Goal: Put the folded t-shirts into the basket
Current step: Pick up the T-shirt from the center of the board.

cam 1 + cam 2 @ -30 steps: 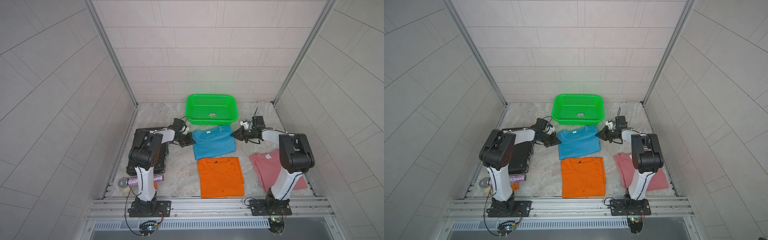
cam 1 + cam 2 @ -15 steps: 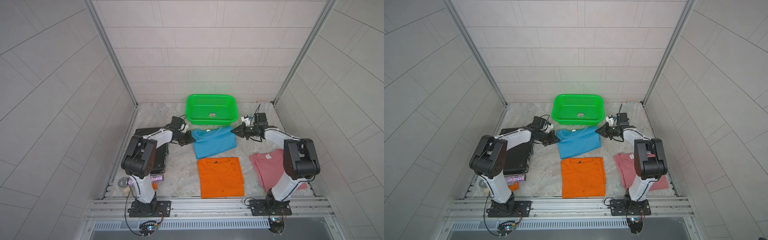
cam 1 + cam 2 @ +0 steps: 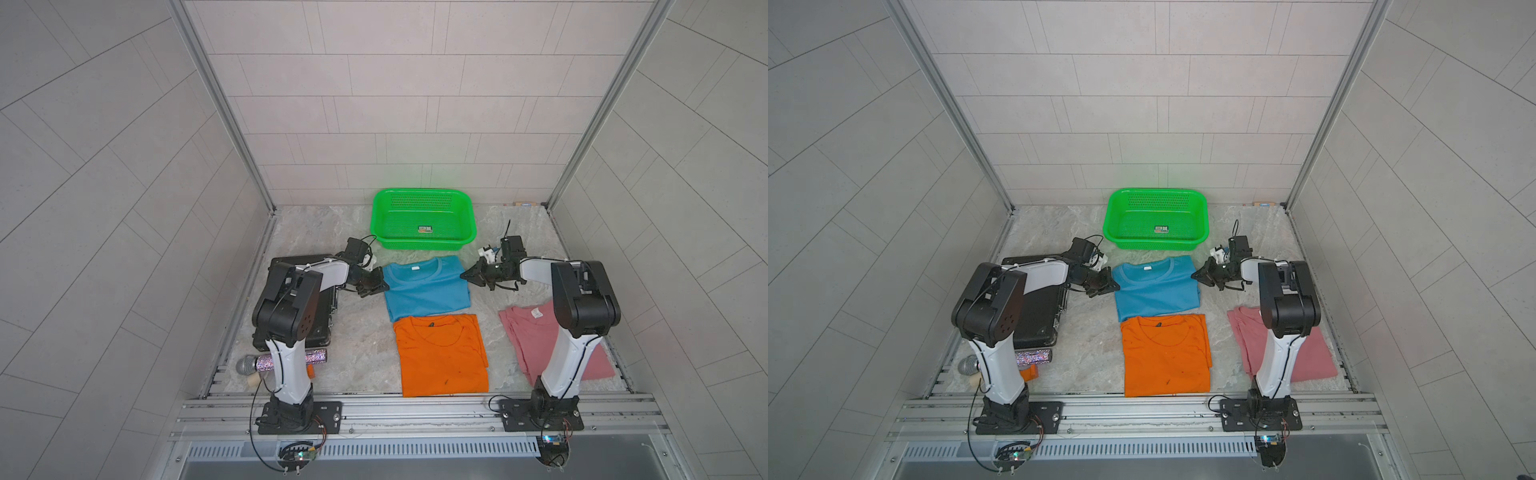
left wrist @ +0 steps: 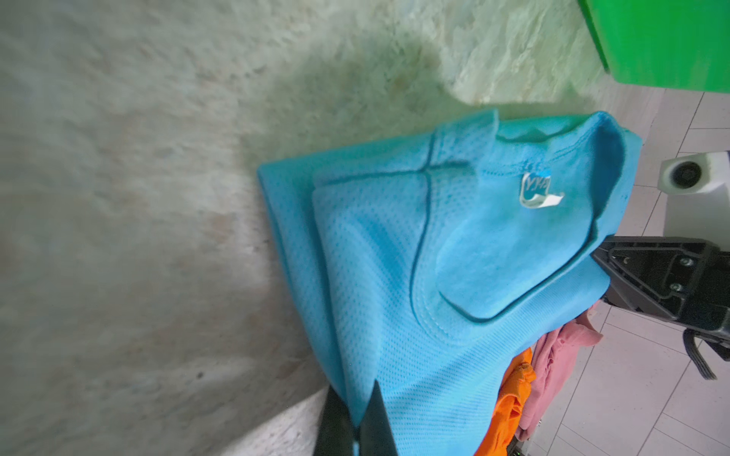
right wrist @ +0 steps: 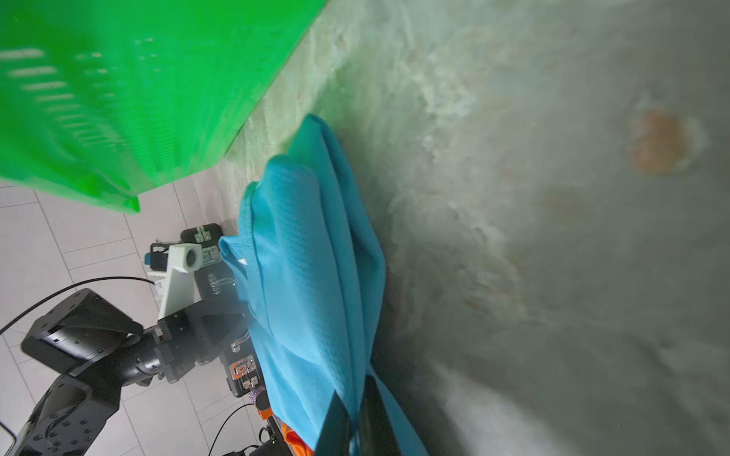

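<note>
- A stone-patterned table [image 3: 332, 232] sits inside a white-tiled booth, with two robot arms mounted on its near edge.
- A bright green basket [image 3: 422, 244] with mesh sides stands at the far middle of the table. It holds no shirts.
- A folded sky blue t-shirt [image 3: 424, 289] lies just near of the basket, collar toward it. Both top views show it apart from the basket.
- The left gripper [image 3: 382, 286] is at the blue shirt's left edge. In the left wrist view its fingers [image 4: 377, 418] are pressed together with the cloth's edge pinched between them.
- The right gripper [image 3: 464, 276] is at the shirt's far right corner. In the right wrist view its fingers [image 5: 335, 426] stand close together with blue cloth caught between them.
- A folded orange t-shirt [image 3: 440, 357] lies flat near of the blue one, and their edges meet.
- A folded pink t-shirt [image 3: 532, 336] lies at the near right, partly hidden behind the right arm.
- A black case [image 3: 1038, 307] lies at the left under the left arm.
- A glittery microphone [image 3: 249, 365] lies near of the case.
</note>
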Controlling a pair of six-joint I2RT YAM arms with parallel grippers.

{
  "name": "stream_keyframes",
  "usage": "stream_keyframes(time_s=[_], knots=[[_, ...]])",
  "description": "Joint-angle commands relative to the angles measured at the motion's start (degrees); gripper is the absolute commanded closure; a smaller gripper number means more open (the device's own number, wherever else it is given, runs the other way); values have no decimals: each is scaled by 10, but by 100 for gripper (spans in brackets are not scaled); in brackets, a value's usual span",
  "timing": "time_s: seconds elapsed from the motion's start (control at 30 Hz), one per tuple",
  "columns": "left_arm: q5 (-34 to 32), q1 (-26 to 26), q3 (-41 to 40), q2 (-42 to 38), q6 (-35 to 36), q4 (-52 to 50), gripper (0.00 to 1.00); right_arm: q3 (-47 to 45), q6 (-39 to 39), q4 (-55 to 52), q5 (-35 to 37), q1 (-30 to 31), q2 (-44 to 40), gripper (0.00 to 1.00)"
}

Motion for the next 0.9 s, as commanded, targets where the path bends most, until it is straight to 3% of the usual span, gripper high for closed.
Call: stream_keyframes(time_s=[0.0, 0.07, 0.1, 0.2, 0.33, 0.6, 0.87], knots=[[-25, 3, 0, 20, 18, -16, 100, -8, -16, 2, 33, -10, 6, 59], [-24, 2, 1, 23, 19, -17, 100, -9, -24, -4, 39, -10, -2, 36], [-23, 2, 1, 24, 18, -17, 100, -9, -29, -10, 44, -10, -9, 29], [-20, 2, 3, 23, 19, -19, 100, 9, -60, -53, 72, -9, -24, 20], [-26, 2, 3, 23, 24, -20, 100, 51, -102, -142, 110, -9, -15, 18], [-33, 1, 0, 18, 27, -20, 100, 14, -101, -186, 62, -6, -48, 19], [-33, 2, 2, 25, 32, -20, 100, 56, -128, -167, 4, -6, 24, 18]])
